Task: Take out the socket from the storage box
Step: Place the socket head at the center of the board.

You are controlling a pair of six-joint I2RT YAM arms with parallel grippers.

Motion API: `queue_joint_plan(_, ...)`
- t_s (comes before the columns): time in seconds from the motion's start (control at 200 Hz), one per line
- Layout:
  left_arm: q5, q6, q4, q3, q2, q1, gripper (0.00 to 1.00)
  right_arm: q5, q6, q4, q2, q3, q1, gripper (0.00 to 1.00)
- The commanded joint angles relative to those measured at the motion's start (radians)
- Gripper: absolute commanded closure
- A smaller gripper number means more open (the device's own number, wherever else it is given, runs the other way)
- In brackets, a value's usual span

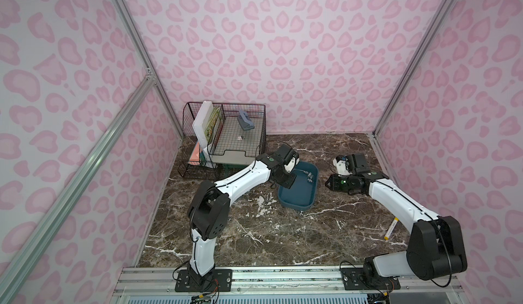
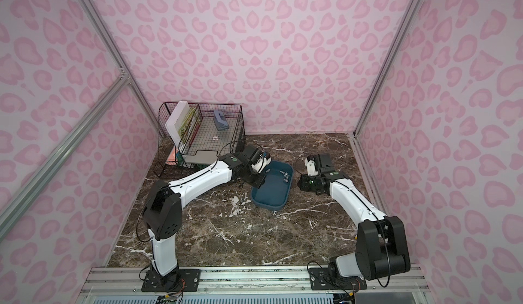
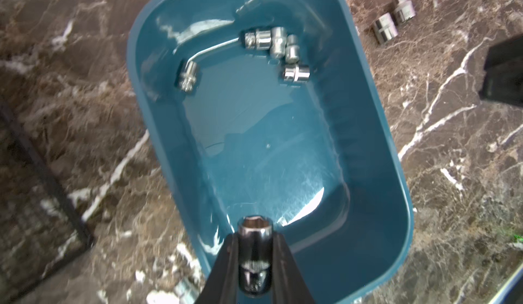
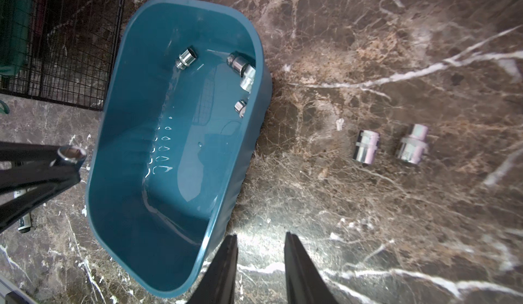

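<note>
On the brown marble tabletop (image 1: 254,231), between pink leopard-print walls (image 1: 283,47), the left gripper (image 3: 254,236) clamps a socket (image 3: 254,251) by the mid-frame storage box (image 1: 294,202); the right gripper (image 4: 260,234) stands apart, empty.

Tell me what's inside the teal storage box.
Several chrome sockets cluster at one end of the storage box, with a thin metal rod. The left fingers, holding another socket, cover some floor in the left wrist view.

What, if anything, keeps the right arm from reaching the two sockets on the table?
Probably nothing, so likely yes. The plain socket and the stepped socket lie on bare table, clear of the box; the right gripper hovers nearby, jaws open and empty.
</note>
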Motion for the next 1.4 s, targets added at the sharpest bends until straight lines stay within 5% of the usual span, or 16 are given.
queue_joint_plan(0.0,-0.056,-0.065,0.023,-0.065,-0.063,-0.001,0.93,-0.009,0.018,0.034,0.005,0.001,0.008,0.66)
queue_joint_plan(0.61,-0.229,-0.215,0.152,-0.474,-0.272,0.009,0.95,0.001,0.032,0.042,0.029,0.01,0.047,0.66)
queue_joint_plan(1.395,-0.252,-0.289,0.281,-0.58,-0.171,0.069,0.87,0.008,0.034,0.047,0.049,0.007,0.061,0.66)
